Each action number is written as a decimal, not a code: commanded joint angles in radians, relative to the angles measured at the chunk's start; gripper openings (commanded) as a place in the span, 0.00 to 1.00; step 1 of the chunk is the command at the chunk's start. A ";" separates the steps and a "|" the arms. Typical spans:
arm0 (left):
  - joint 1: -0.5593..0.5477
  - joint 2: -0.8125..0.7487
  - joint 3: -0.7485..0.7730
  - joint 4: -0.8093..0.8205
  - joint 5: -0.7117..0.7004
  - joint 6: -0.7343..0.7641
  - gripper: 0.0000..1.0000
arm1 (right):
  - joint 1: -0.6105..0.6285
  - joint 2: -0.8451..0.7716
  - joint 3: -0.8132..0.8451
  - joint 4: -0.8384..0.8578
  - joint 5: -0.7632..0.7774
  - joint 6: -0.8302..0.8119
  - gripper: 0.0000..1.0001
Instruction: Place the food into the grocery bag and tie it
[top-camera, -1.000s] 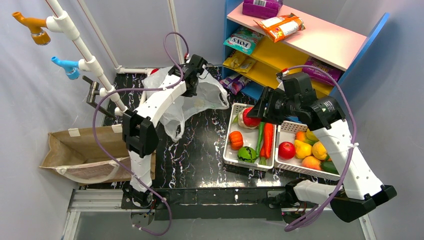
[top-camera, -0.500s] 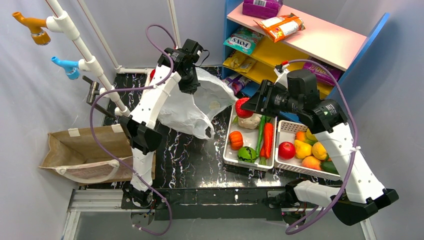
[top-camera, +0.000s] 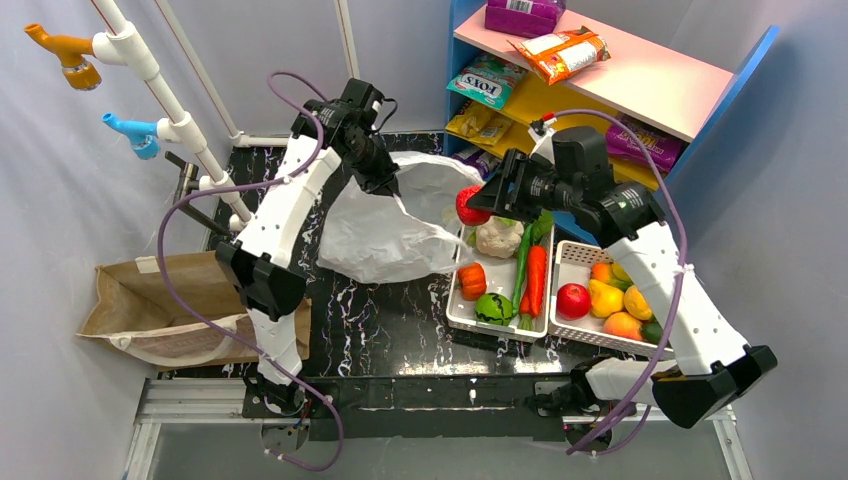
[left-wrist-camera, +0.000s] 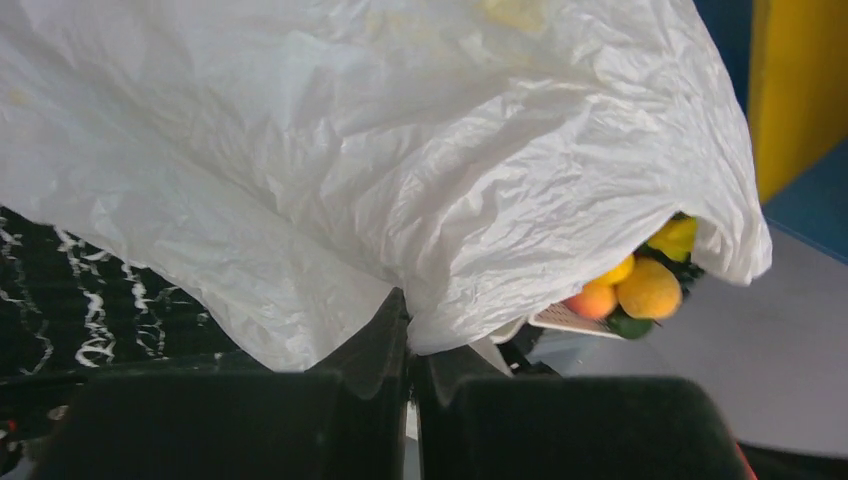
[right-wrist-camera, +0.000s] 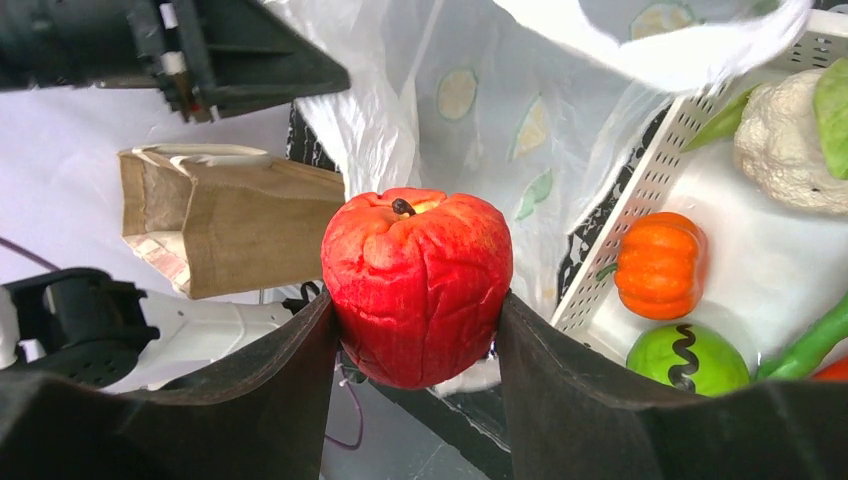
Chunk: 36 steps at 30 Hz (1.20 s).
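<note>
Grocery bag: one white plastic bag (top-camera: 385, 235) hung lifted above the table.
Left gripper: (left-wrist-camera: 408, 330) was pinched tight on the bag's plastic.
Right gripper: (right-wrist-camera: 417, 330) clasped one red toy fruit (right-wrist-camera: 415, 270), just beside the bag.
Baskets: two. Left basket (top-camera: 460, 320) held one cauliflower (top-camera: 497, 237), one pumpkin (top-camera: 472, 280), one carrot (top-camera: 537, 280); right basket (top-camera: 575, 255) held one red apple (top-camera: 573, 300) among yellow fruit.

- Pale grey walls (top-camera: 60, 210) enclose the cell under flat, even light.
- A black, white-veined tabletop (top-camera: 380, 330) spans the middle.
- A blue shelf unit (top-camera: 650, 85) with pink and yellow boards, stocked with snack packets (top-camera: 560, 52), stands back right.
- A white pipe rack (top-camera: 155, 85) slants at left above a brown paper bag (top-camera: 150, 290).
</note>
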 joint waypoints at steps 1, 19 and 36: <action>0.021 -0.106 -0.080 0.062 0.199 -0.069 0.00 | 0.007 0.036 0.036 0.065 0.002 0.014 0.33; 0.041 -0.257 -0.351 0.290 0.412 -0.080 0.00 | 0.031 0.170 0.111 0.080 0.000 0.005 0.73; 0.043 -0.271 -0.394 0.309 0.434 -0.068 0.00 | 0.035 0.183 0.168 -0.031 0.000 -0.060 0.87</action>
